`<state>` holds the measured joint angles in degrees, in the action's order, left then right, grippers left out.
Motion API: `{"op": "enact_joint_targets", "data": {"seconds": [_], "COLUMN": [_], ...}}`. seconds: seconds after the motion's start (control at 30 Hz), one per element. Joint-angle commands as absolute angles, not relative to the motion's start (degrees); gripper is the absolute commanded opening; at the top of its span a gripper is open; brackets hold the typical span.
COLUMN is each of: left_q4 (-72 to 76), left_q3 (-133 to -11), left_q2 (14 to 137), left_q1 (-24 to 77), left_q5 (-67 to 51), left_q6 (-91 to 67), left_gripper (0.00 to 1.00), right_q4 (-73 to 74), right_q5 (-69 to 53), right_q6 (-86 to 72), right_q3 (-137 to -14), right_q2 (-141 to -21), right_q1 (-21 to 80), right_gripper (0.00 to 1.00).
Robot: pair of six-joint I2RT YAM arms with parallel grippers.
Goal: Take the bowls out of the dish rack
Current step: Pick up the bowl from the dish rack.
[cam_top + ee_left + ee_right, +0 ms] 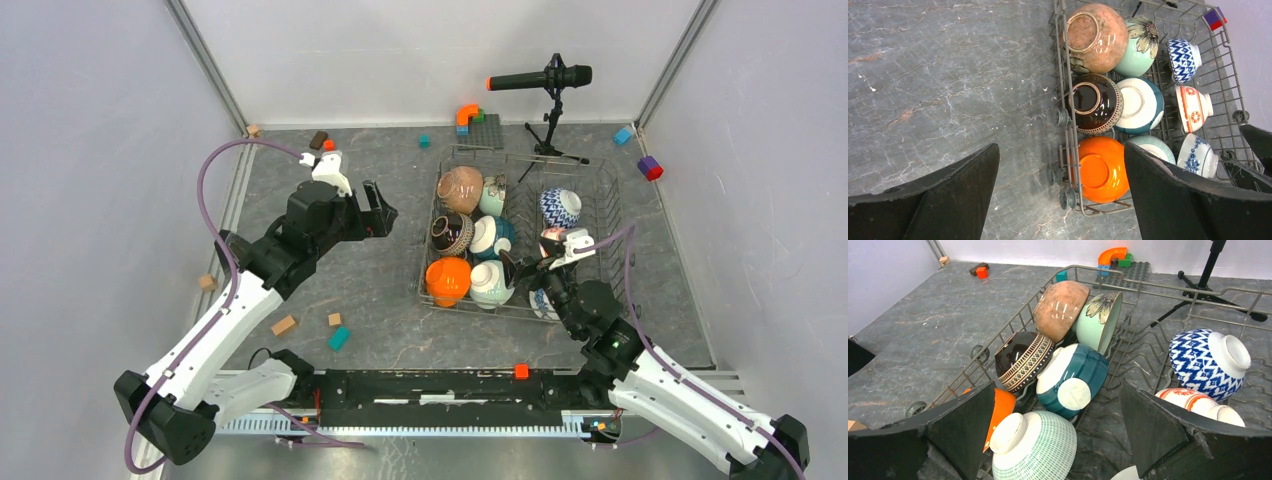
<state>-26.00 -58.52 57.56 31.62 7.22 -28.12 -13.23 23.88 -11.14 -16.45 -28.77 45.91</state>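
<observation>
Nearest, above the near right part of the dish rack (pixel 600 200): right jaws, wide apart, gripping nothing. Dark fingers (pixel 1168 430) over a green-latticed bowl (pixel 1035 445) and a teal bowl (pixel 1073 377), touching neither as far as visible.

Over bare bench (pixel 380 300) just left of the rack: left jaws, equally wide, empty, fingers (pixel 938 200) off the stone.

Flat on the bench, right of centre: the rack itself, sides square to the bench edges, a little wider left to right than near to far in the top view. Inside, nine bowls tipped on edge or upside down among the tines.

- Near left corner: orange bowl (pixel 447 280), foot up and leftward; beside it the latticed one, foot likewise.
- Next row back: dark striped bowl (pixel 1023 360), foot up and left, leaning on the teal one.
- Farther: brown speckled bowl (pixel 1060 302) against a pale green flowered bowl (pixel 1100 315).
- On the right: blue-white zigzag bowl (pixel 1205 362), foot up and rightward; nearer, a red-white bowl (pixel 1193 400) and a blue-flowered white bowl (pixel 1198 155).

Beyond the rack: studded plate (pixel 487 130) and microphone (pixel 540 78) on a stand.
</observation>
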Motion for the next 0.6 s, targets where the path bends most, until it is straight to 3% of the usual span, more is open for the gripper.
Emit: {"op": "enact_joint_targets", "data": {"seconds": [0.0,0.57], "left_q4": [-22.9,-22.3], "left_q3": [-58.1,-56.7], "left_q2": [56.1,52.6], "left_q1": [31.8,31.7], "left_q5": [6.1,5.4], "left_q6": [-25.5,-24.7], "left_gripper": [1.00,1.00], "right_q4": [-16.8,-0.8], "right_q5": [25.6,24.8], "right_q6": [-11.3,-7.8], "right_q3": [-18.7,-39.8], "right_q2": [-28.7,-45.6], "right_q1": [46.0,45.9], "right_gripper": [0.98,0.94]}}
